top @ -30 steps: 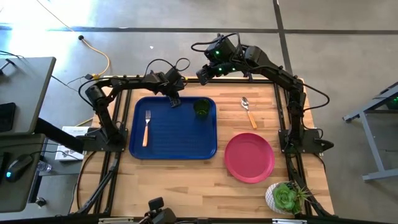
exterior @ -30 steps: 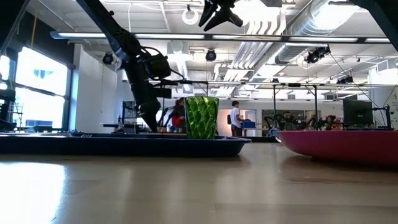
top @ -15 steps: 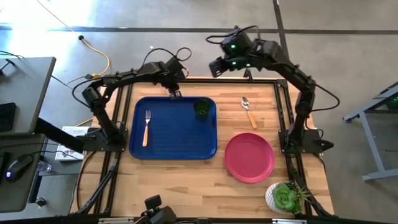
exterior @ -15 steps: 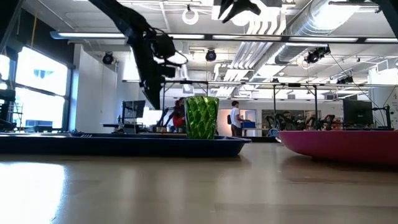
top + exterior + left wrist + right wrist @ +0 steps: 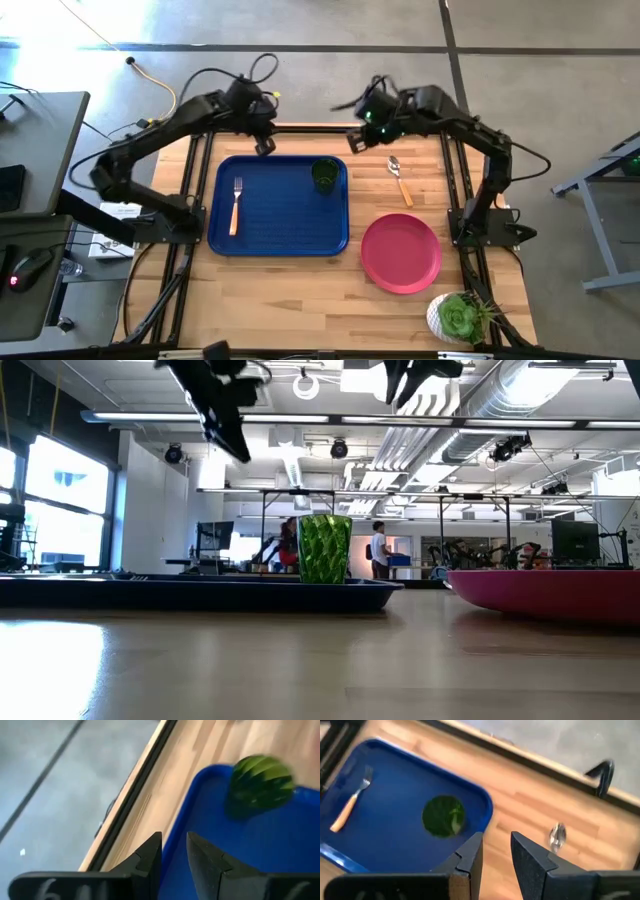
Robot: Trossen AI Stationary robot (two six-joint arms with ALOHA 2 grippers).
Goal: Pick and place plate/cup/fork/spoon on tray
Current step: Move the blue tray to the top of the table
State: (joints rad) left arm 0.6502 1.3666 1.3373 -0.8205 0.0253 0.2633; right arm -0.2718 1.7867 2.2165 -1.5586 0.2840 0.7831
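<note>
The small green plastic cup [image 5: 324, 175] and orange-handled fork [image 5: 235, 205] sit on the big dark blue tray [image 5: 280, 240]. The spoon [image 5: 399, 178] and pink round plate [image 5: 401, 253] wait on the wooden counter [image 5: 300, 290], right of it. Both end effectors, left [image 5: 265, 146] and right [image 5: 357, 137], hang near the frame's top, slightly open, holding nothing.

A large open robotics lab: exposed ceiling ducts [image 5: 500, 400], metal-framed test rigs [image 5: 470, 525] (people standing among them) [image 5: 379, 550].

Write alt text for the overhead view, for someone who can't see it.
A blue tray on a wooden table holds a fork and a green cup. A spoon and pink plate lie beside it. Both arms hover along the far edge.
</note>
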